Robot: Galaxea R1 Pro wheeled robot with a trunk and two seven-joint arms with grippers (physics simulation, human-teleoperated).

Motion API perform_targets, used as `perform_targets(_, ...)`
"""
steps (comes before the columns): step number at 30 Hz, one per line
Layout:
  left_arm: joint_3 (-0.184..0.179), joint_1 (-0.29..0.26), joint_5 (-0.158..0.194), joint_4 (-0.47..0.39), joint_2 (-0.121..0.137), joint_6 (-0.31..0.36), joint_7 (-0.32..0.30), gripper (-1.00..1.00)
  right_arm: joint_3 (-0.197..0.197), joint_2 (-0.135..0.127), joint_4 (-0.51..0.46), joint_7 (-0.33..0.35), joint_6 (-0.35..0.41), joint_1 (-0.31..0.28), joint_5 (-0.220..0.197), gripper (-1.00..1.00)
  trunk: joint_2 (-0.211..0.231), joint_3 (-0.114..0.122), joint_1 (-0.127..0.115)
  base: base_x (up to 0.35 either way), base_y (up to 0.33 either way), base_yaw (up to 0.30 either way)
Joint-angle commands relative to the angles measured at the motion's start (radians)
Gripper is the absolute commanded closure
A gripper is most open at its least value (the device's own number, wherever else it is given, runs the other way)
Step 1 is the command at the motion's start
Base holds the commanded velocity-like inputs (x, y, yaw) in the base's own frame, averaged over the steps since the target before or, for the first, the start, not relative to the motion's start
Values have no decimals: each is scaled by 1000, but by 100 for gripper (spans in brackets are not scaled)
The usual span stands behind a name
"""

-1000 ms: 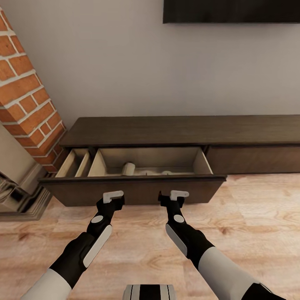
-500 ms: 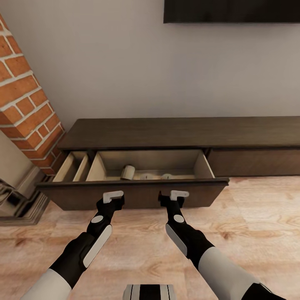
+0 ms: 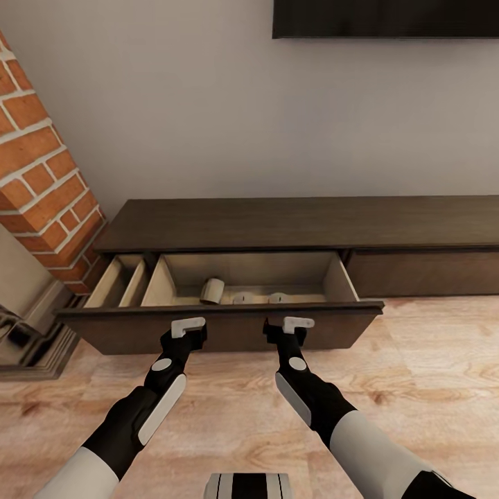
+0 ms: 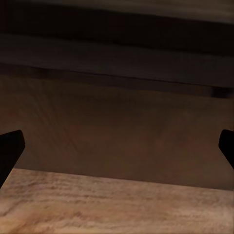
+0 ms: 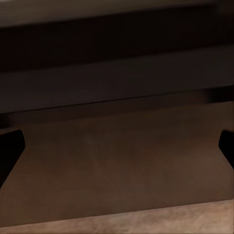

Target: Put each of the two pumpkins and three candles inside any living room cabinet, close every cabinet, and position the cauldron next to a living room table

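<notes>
1. The step in hand looks like closing the cabinet (image 3: 298, 222): its pull-out drawer (image 3: 222, 326) stands open across the middle of the head view, and both arms point at its dark front panel.
2. Three candles (image 3: 212, 291) lie inside the drawer's large compartment, one tipped on its side at center-left and two showing only their tops just behind the front panel. No pumpkins can be made out in the drawer; the panel hides much of its floor.
3. The left claw (image 3: 188, 331) sits low and center-left in the head view, just before the drawer front. In the left wrist view its dark fingertips (image 4: 10, 151) stand at opposite edges, so it is spread wide and holds nothing.
4. The right claw (image 3: 288, 328) sits low and center-right, also just before the front panel. It too is spread and empty, its fingertips (image 5: 9, 148) far apart in the right wrist view.
5. The next move probably calls for an even push from both claws against the panel, so the drawer slides in straight.
</notes>
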Motion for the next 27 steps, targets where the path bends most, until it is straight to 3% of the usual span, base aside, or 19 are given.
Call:
perform_targets(1,-4,-1,7,-2,1,3,9,-100,6,-1,0,-6,-6,-1,-11,-100,0,-1,0,17,0,0)
perform_targets(14,-4,-1,8,-2,1,3,9,-100,6,-1,0,-6,-6,-1,-10,-100,0,-1,0,88,0,0)
perform_targets(27,-5,-1,8,-2,1,3,9,-100,6,-1,0,-6,-5,-1,-10,-100,0,-1,0,237,11,0)
